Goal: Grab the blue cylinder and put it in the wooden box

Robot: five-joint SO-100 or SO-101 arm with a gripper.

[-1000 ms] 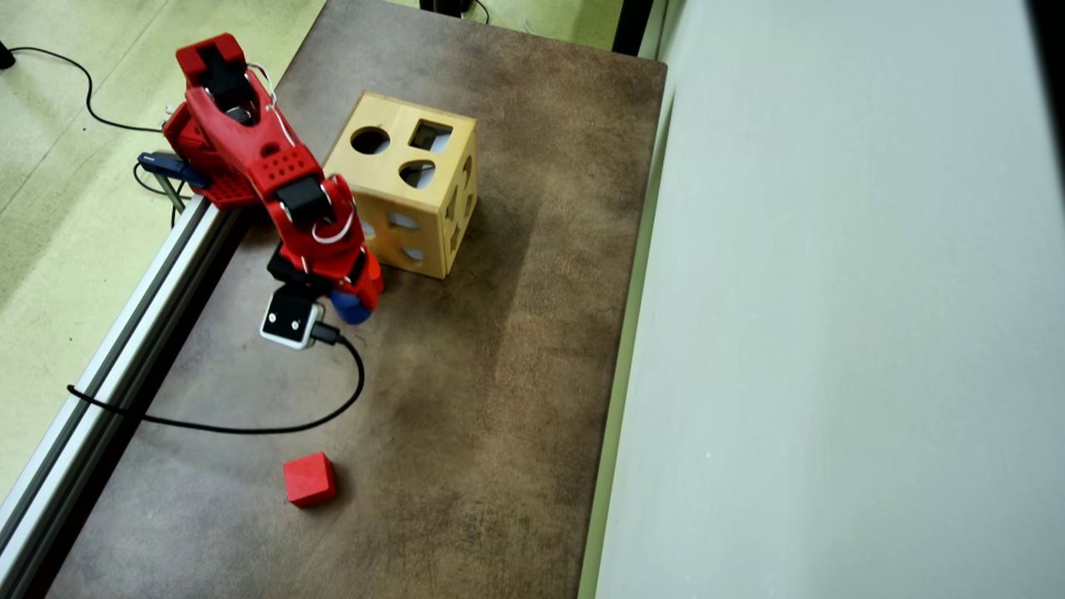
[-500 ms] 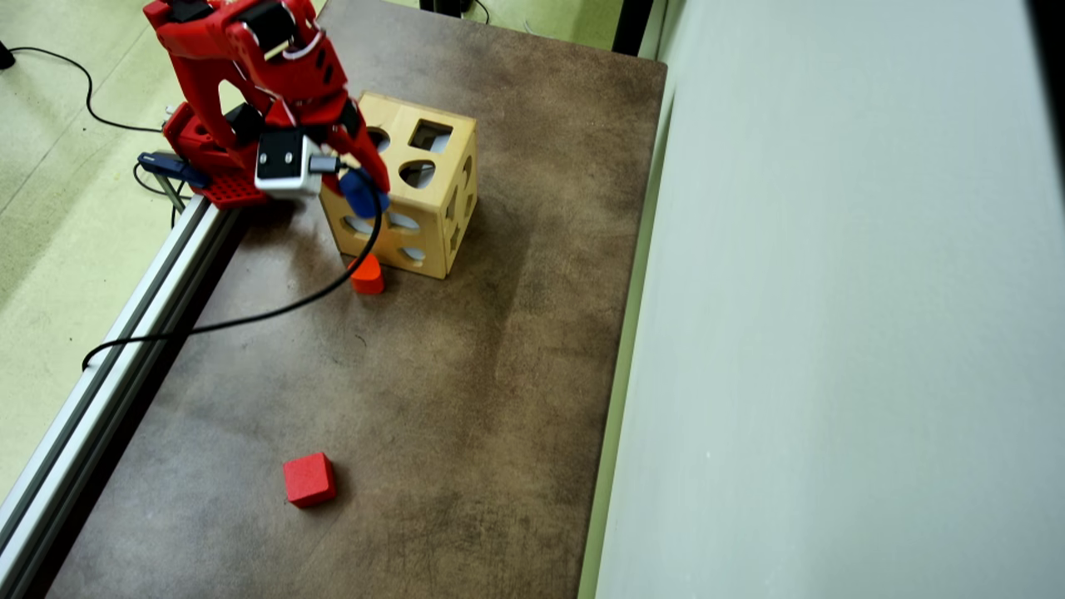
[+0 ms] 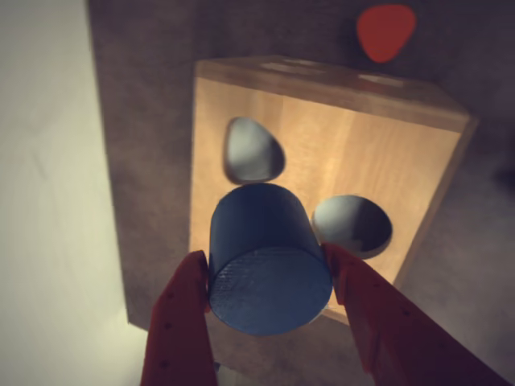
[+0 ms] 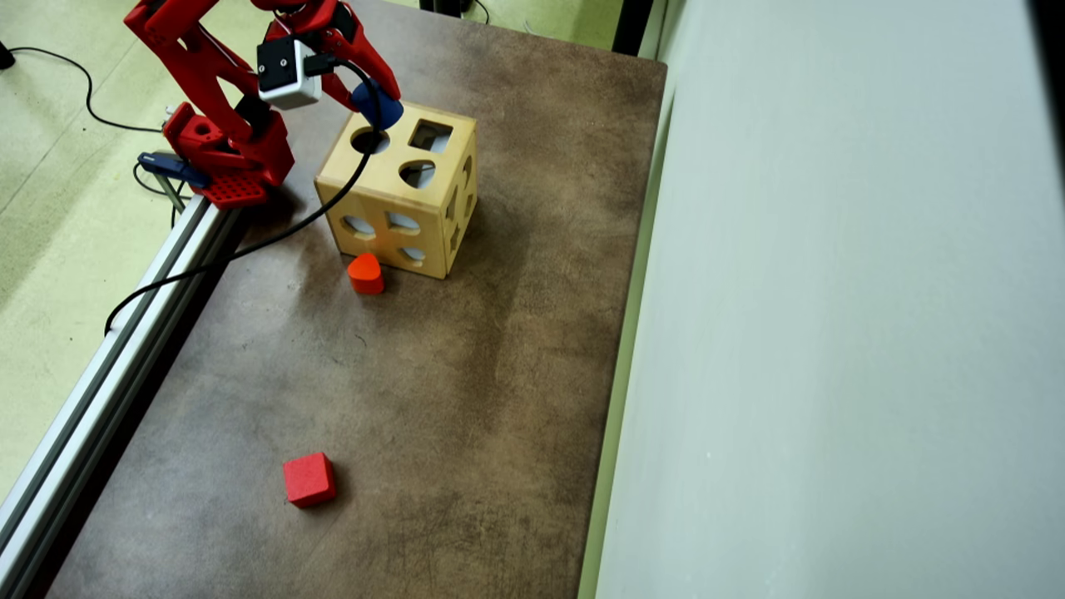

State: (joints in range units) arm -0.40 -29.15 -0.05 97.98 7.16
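Observation:
The blue cylinder (image 3: 269, 261) is clamped between the two red fingers (image 3: 181, 322) of my gripper (image 3: 269, 277), its flat round end facing the wrist camera. In the overhead view the gripper (image 4: 376, 101) holds the blue cylinder (image 4: 378, 106) in the air just above the back left corner of the wooden box (image 4: 399, 195), close to the round hole in its top. The wooden box (image 3: 338, 153) fills the middle of the wrist view, with a rounded hole and a round hole showing beside the cylinder.
An orange-red rounded block (image 4: 365, 273) lies on the brown table (image 4: 466, 399) right in front of the box; it also shows in the wrist view as a red block (image 3: 385, 30). A red cube (image 4: 309, 479) sits near the front. A black cable (image 4: 250, 245) trails leftward to the aluminium rail (image 4: 100, 391).
The arm has lifted the blue cylinder from table level beside the box, up and back, to above the box's top. The orange-red block came into sight once the arm left.

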